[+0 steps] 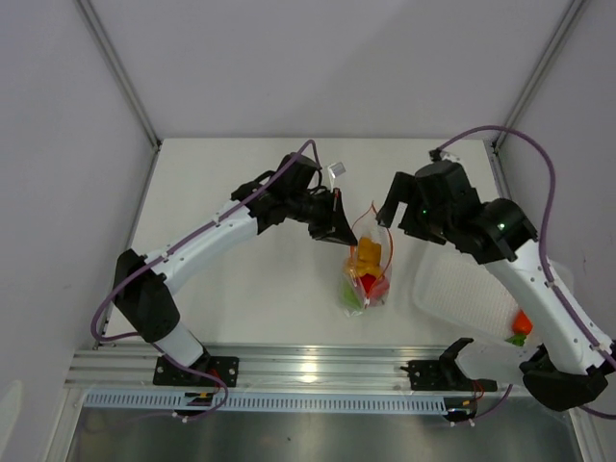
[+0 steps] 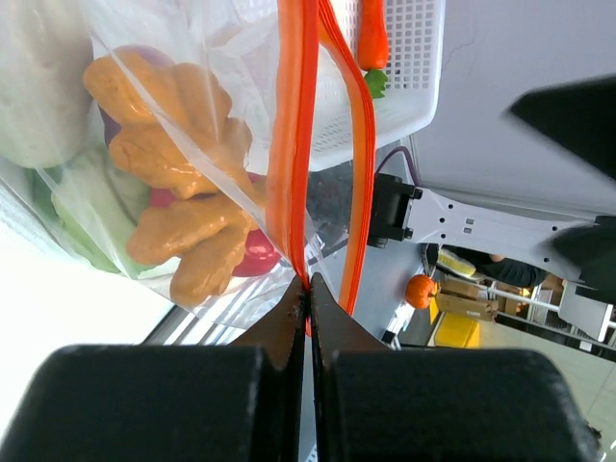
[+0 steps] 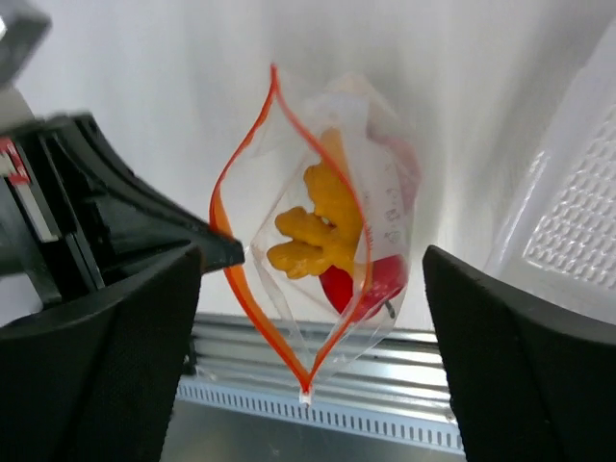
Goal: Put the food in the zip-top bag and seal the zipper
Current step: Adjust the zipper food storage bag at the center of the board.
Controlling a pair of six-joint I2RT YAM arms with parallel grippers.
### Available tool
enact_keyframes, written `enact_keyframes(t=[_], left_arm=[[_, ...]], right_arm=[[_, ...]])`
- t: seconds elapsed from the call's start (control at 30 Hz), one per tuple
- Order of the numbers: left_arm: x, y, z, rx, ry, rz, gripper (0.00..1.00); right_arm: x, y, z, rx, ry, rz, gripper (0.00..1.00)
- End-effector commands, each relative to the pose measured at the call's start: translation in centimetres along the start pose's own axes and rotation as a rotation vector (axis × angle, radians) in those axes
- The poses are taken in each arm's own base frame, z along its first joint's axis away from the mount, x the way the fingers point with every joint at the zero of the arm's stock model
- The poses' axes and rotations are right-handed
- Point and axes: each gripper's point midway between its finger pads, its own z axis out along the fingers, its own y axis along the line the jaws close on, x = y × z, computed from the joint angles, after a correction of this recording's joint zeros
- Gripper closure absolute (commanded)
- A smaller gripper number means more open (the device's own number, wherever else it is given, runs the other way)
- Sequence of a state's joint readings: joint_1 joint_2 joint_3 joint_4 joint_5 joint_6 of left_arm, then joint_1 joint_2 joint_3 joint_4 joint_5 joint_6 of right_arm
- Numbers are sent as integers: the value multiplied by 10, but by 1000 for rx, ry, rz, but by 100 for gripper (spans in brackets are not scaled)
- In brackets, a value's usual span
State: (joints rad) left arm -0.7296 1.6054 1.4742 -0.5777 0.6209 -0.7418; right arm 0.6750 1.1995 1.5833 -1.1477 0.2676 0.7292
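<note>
Metal rail [image 1: 308, 366] runs along the near edge; beyond it on the right, a white basket [image 1: 462, 289] holds an orange and green toy [image 1: 520, 327]. Farther in, the clear bag [image 1: 366, 274] is held up by its top, mouth gaping, lumpy orange piece [image 3: 313, 236] and red pepper [image 3: 371, 284] inside. Left gripper [image 1: 339, 223] is pressed together on the middle of one side of the red-orange zipper [image 3: 226, 202]; right gripper [image 1: 397, 210] stands spread wide just right of the bag. Its film looks light, limp and slippery, so the stiffer zipper seems the place to pinch

Clear bag [image 3: 390, 202] — red-orange zipper [image 2: 294, 144], orange-yellow lumpy piece [image 2: 183, 154]
</note>
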Motion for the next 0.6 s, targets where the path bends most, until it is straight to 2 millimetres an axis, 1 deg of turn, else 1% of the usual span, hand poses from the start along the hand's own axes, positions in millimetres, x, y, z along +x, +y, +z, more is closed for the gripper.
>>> enact_keyframes(t=[0.0, 0.03, 0.07, 0.13, 0.17, 0.23, 0.27, 0.3, 0.37, 0.4, 0.43, 0.47, 0.5, 0.53, 0.57], left_arm=[[-13, -16, -7, 40, -36, 42, 100], [-13, -16, -7, 40, -35, 41, 99], [-12, -15, -7, 39, -34, 42, 99], [-11, -15, -8, 38, -31, 40, 99], [-9, -15, -10, 38, -33, 41, 99], [-8, -14, -11, 35, -34, 41, 99], [-6, -14, -12, 35, -33, 44, 99], [-6, -15, -13, 35, -35, 44, 99], [-4, -15, -14, 35, -31, 44, 100], [-3, -14, -15, 34, -30, 45, 99], [-3, -15, -16, 34, -32, 50, 99], [-2, -14, -16, 32, -29, 51, 100], [-1, -14, -16, 31, -25, 54, 99], [-2, -15, -17, 32, -27, 56, 99], [-2, -14, -17, 31, -26, 55, 99]], right_arm=[[-28, -36, -27, 106, -92, 73, 1], [-32, -47, -28, 141, -100, 95, 0], [-41, -71, -26, 218, -124, 158, 1], [-46, -99, -21, 304, -136, 223, 1], [-49, -130, -16, 391, -148, 315, 1], [-51, -159, -12, 468, -150, 396, 1], [-54, -186, -14, 543, -160, 444, 1], [-48, -207, -9, 605, -141, 475, 1], [-44, -234, -7, 675, -135, 515, 1], [-34, -260, -8, 738, -111, 554, 1], [-32, -272, -8, 760, -114, 576, 1], [-26, -278, -6, 744, -94, 600, 0], [-16, -298, -12, 774, -97, 637, 1], [-13, -304, -14, 769, -106, 652, 2], [-9, -306, -12, 740, -112, 665, 2]])
